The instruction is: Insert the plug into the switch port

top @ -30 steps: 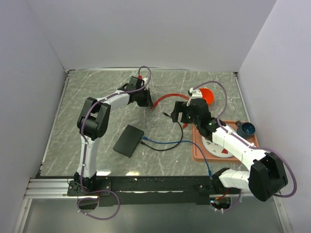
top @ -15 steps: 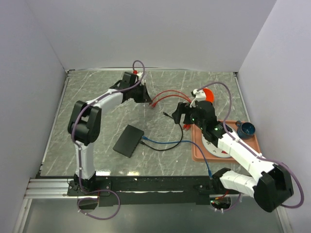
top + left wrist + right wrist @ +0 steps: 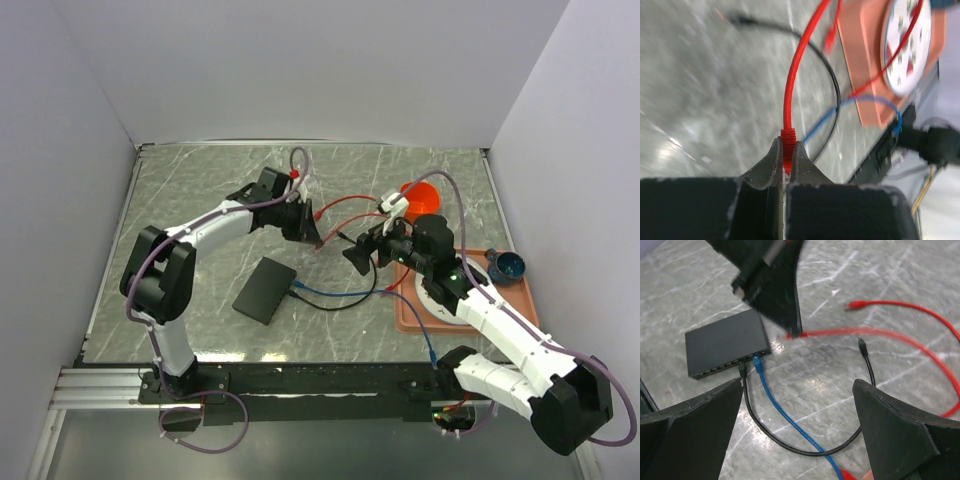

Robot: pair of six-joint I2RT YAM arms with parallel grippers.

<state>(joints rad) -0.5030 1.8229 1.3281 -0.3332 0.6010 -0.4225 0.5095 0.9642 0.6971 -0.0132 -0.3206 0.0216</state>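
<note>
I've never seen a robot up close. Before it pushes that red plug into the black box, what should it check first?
1. Red plug pinched in left gripper: ok.
2. Plug lined up at the switch ports: not ok, it hangs apart from the switch.
3. Free port beside the blue cable and black cable: looks ok.
4. Plug turned the right way: cannot tell.
5. Right gripper open and empty: ok.
</note>
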